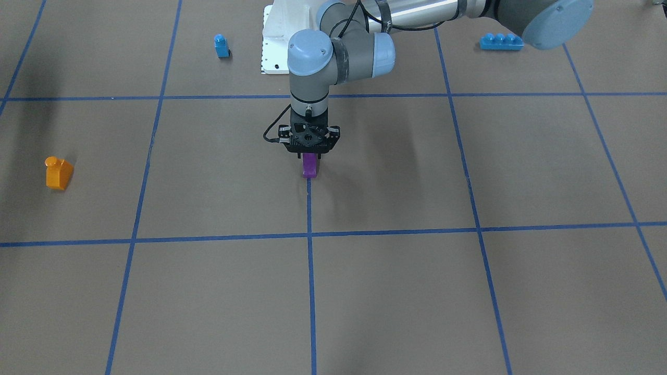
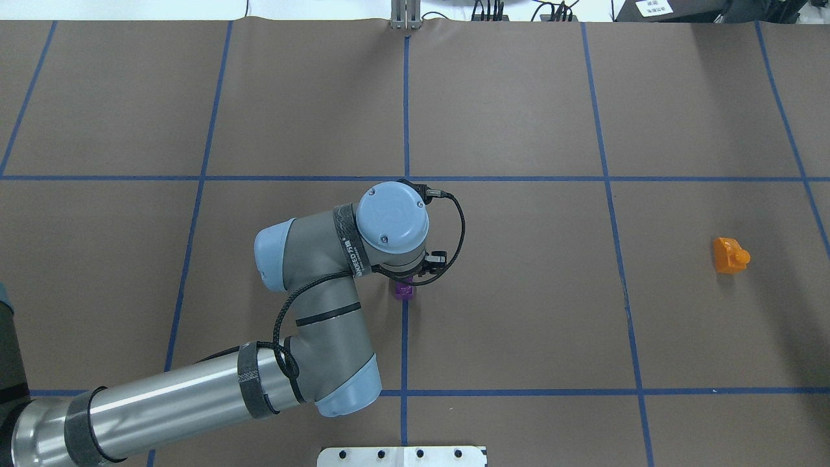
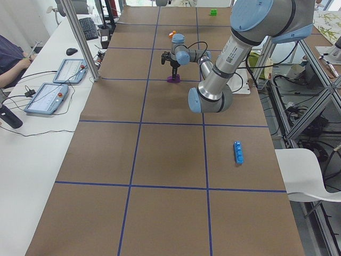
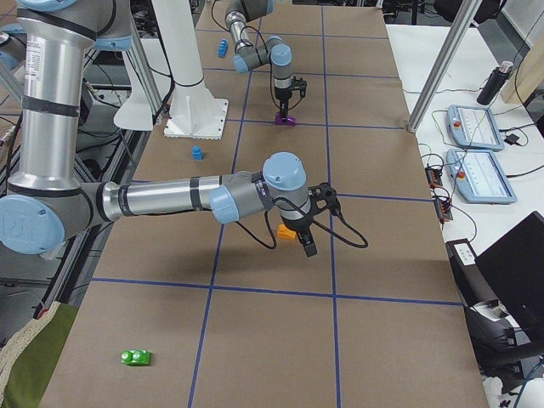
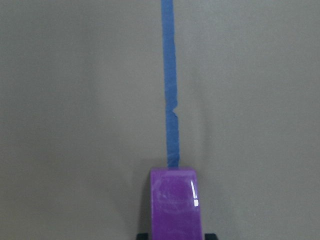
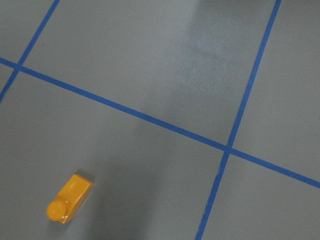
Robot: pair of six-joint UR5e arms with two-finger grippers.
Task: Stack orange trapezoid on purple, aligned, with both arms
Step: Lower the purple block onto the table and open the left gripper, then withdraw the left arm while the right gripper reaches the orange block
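Two roles: left end effector (image 1: 309, 158) releases purple block (image 1: 309, 169) on tabletop (image 1: 417, 291), likely as the base; right end effector (image 4: 308, 247) hovers by orange block (image 1: 58, 173), opening unreadable.

Bright, even light falls from above on the table (image 1: 417, 291). Shadows are soft and faint, with a darker band at the front view's upper left. A white glare streak marks the purple block (image 5: 173, 205), lower centre. The right wrist view looks grey-blue, with a pale sheen at upper centre.
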